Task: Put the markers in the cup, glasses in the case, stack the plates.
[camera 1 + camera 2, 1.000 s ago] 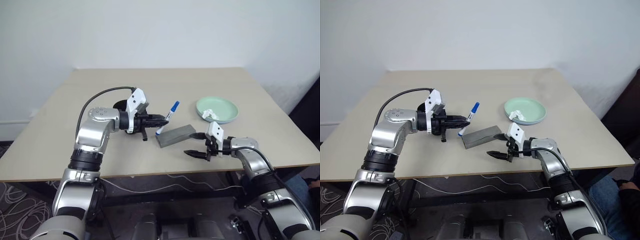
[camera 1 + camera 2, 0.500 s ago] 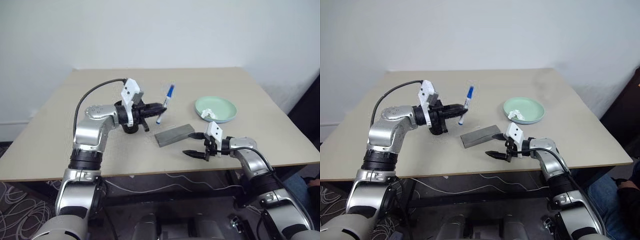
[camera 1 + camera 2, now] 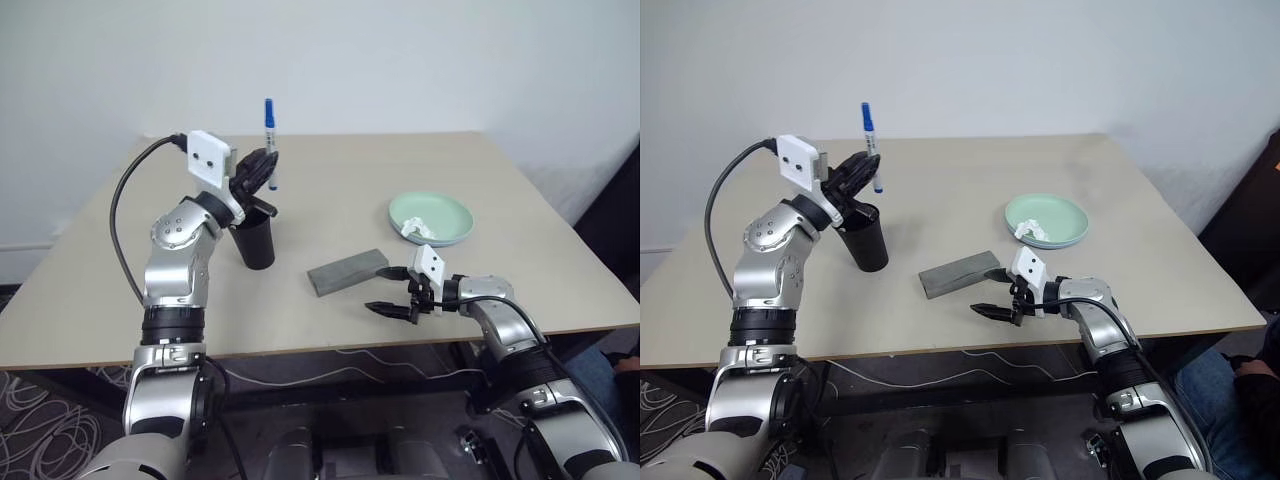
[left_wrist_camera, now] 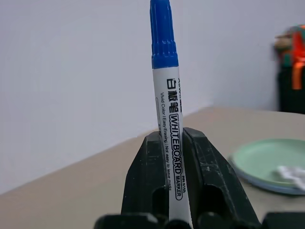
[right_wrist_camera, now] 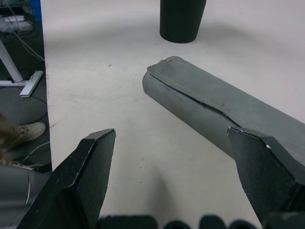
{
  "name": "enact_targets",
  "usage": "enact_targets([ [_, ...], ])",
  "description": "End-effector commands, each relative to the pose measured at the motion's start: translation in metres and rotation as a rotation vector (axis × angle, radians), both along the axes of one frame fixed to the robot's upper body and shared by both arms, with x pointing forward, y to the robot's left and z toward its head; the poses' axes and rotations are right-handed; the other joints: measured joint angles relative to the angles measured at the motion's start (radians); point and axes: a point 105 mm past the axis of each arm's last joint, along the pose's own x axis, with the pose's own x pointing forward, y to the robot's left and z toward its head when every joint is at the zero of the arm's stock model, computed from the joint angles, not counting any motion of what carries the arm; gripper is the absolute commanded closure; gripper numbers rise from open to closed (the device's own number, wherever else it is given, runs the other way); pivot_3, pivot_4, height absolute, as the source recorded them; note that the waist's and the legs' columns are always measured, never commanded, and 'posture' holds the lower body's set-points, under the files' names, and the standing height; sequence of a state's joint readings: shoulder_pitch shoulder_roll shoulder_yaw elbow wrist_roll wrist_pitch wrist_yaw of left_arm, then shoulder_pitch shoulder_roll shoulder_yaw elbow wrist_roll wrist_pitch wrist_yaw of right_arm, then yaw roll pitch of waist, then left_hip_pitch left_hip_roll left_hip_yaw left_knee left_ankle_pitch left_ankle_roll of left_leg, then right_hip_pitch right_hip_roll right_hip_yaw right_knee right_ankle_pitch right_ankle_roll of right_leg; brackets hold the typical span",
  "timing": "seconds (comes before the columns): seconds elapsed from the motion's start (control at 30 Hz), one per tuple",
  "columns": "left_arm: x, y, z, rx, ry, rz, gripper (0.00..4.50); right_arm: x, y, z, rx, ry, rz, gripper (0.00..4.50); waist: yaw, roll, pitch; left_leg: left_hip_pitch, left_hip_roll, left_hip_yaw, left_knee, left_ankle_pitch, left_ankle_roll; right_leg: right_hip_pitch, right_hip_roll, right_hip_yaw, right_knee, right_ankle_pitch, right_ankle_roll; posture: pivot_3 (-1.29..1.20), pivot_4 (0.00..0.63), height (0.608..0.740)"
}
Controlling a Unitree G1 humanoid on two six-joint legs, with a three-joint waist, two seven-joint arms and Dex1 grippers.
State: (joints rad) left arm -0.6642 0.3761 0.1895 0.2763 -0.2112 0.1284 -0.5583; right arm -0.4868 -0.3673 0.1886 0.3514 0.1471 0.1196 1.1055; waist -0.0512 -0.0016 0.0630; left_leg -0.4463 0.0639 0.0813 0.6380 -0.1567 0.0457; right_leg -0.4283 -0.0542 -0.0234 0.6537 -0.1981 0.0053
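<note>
Robot arms reach over a tan table (image 3: 330, 165). On the left side, the left gripper (image 3: 262, 170) is squeezed tight on the blue marker (image 3: 269, 122). The marker stands straight up, blue cap on top, and it hangs just above the black cup (image 3: 254, 240). The cup stands on the table left of the middle.

To do this step well, I think the arm should line the marker's bottom end up with the middle of the cup's mouth. Then it should go down slowly and let go only when the marker is partly inside. If it lets go too high, the marker may bounce out or tip the cup.

In the middle lies the grey case (image 3: 348, 271), shut. The right gripper (image 3: 391, 290) waits just beside the case's end, wide open and holding nothing. Farther right sits the green plate (image 3: 432, 219) with something small and white on it.

The left wrist view shows the words on the marker and how both black fingers (image 4: 147, 179) pinch it. The head views show how the marker sits over the cup. The right wrist view shows the case's seam up close.
</note>
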Motion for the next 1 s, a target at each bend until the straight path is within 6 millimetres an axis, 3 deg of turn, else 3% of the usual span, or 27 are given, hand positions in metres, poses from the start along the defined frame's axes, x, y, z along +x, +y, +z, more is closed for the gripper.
enact_targets([
  [0.03, -0.008, 0.014, 0.011, 0.007, -0.069, 0.074, 4.42, 0.0, 0.005, 0.015, 0.031, -0.05, 0.017, 0.42, 0.001, 0.0, 0.0, 0.0, 0.0, 0.0, 0.0, 0.0, 0.0, 0.0, 0.0, 0.0, 0.0, 0.0, 0.0, 0.0, 0.0, 0.738],
  [0.63, -0.004, 0.025, -0.029, 0.12, -0.055, 0.174, 4.42, -0.001, 0.009, 0.013, 0.035, -0.045, 0.027, 0.42, 0.006, 0.0, 0.0, 0.0, 0.004, 0.001, -0.009, 0.0, 0.0, -0.001, -0.001, -0.008, -0.012, 0.006, -0.001, 0.0, 0.0, 0.738],
  [0.8, -0.001, 0.029, -0.035, 0.076, -0.042, 0.189, 4.42, -0.002, 0.009, 0.013, 0.037, -0.044, 0.023, 0.42, 0.006, 0.0, 0.0, -0.001, 0.004, 0.002, -0.009, 0.0, -0.001, -0.001, -0.002, -0.008, -0.014, 0.006, -0.001, 0.0, 0.0, 0.738],
  [0.83, 0.0, 0.03, -0.035, 0.07, -0.04, 0.191, 3.7, -0.002, 0.009, 0.013, 0.037, -0.044, 0.022, 0.42, 0.006, 0.0, 0.0, -0.001, 0.004, 0.003, -0.009, 0.0, -0.001, -0.001, -0.002, -0.008, -0.014, 0.006, -0.001, 0.0, 0.0, 0.738],
  [1.0, 0.002, 0.03, -0.034, 0.045, -0.035, 0.19, 2.06, -0.002, 0.009, 0.012, 0.04, -0.044, 0.02, 0.42, 0.006, 0.0, 0.0, -0.001, 0.004, 0.006, -0.009, 0.0, -0.001, -0.002, -0.009, -0.014, -0.014, 0.006, 0.0, 0.0, 0.0, 0.738],
])
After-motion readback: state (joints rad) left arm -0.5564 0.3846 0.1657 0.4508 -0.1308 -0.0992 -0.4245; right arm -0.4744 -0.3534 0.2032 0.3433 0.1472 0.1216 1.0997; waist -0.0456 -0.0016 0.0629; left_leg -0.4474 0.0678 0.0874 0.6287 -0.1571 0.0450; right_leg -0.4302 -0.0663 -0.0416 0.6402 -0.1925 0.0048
